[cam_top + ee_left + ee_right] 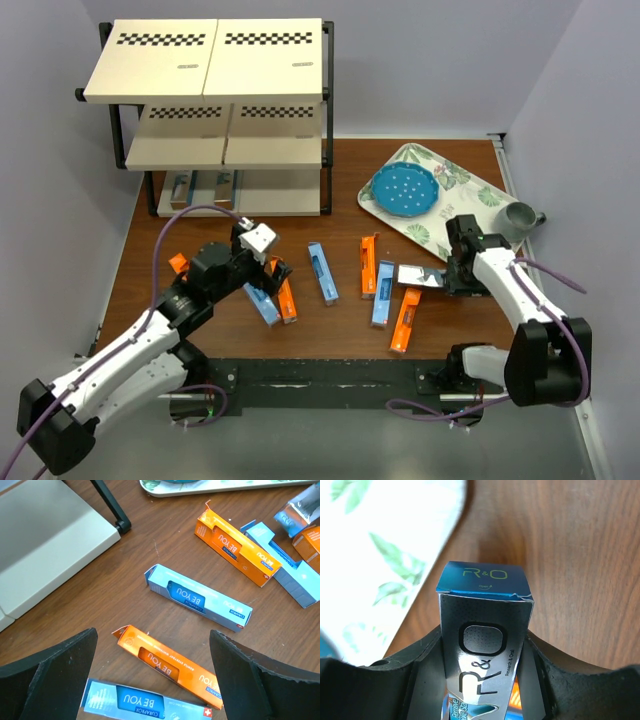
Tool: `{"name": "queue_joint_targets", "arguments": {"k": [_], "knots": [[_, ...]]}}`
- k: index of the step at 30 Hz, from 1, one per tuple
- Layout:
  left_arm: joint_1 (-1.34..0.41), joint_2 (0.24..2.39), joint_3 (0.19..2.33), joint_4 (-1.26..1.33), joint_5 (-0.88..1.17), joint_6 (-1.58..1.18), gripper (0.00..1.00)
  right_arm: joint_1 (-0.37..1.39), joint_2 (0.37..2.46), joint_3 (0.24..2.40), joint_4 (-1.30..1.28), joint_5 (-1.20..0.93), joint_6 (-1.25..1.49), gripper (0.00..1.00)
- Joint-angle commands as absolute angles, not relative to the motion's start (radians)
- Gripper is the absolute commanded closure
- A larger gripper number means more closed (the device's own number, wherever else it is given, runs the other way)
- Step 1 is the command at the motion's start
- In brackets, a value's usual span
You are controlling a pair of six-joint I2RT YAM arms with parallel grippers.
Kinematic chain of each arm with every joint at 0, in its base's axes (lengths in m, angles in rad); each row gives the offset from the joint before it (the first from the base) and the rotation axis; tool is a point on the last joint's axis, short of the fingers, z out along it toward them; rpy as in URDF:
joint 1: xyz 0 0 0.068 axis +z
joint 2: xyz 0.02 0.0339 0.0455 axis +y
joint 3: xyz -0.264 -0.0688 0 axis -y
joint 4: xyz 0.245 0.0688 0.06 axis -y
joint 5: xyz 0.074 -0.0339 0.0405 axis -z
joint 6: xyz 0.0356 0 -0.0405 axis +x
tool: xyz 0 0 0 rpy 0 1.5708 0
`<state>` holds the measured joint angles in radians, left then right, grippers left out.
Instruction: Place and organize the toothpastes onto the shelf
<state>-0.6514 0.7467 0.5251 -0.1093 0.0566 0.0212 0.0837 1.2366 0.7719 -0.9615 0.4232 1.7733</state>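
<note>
**Right gripper** point(483, 652): closed on a silver-grey "R&O" carton with a blue end flap point(481, 582). The grip is across the carton's narrow sides, and the flap end projects past the fingers. From overhead the carton sits above the brown wooden table point(340, 340), just beside the floral-patterned tray point(470, 190). You cannot confirm that it is lifted clear.

**Left gripper** point(154, 647): jaws spread wide, holding nothing. It is poised over an orange "BE YOU" carton point(167, 660) that lies slantwise. One light blue carton point(145, 705) lies alongside it, touching or nearly so, and another point(200, 597) lies beyond it.

**Shelf**: the three-tier rack with a black frame and cream boards point(205, 60) stands at the far left, well apart from the right arm. Two cartons appear to lie on its lowest board point(280, 205). Several more toothpaste cartons lie loose between the arms.

**Recommendations**:
- Turn the left wrist until the fingers stand square across the orange carton's long sides before you descend.
- Come down at mid-length, so the neighbouring blue carton is not caught.
- The held silver carton faces a long reach to the rack. Carry it level and high above the loose cartons.
- Do not let both arms converge on the rack's front at once.
- Set each carton parallel to those already shelved.
</note>
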Motion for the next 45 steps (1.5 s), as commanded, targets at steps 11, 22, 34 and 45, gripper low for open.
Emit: {"name": "queue_joint_targets", "arguments": {"k": [11,22,34,45], "knots": [[-0.752,0.969,0.655,0.066,0.127,0.066,0.00,0.170,1.212,0.968,-0.946,0.322,1.413,0.75],[-0.960,1.132,0.810,0.107,-0.032,0.133,0.00,0.405,1.311,1.106,-0.874,0.348,1.384,0.75],[-1.163,1.264,0.831,0.173,-0.302,0.110,0.00,0.572,1.459,1.213,-0.793,0.337,1.388,0.75],[-1.184,1.397,0.894,0.141,-0.508,0.026,0.00,0.626,1.517,1.258,-0.770,0.325,1.368,0.75]]}}
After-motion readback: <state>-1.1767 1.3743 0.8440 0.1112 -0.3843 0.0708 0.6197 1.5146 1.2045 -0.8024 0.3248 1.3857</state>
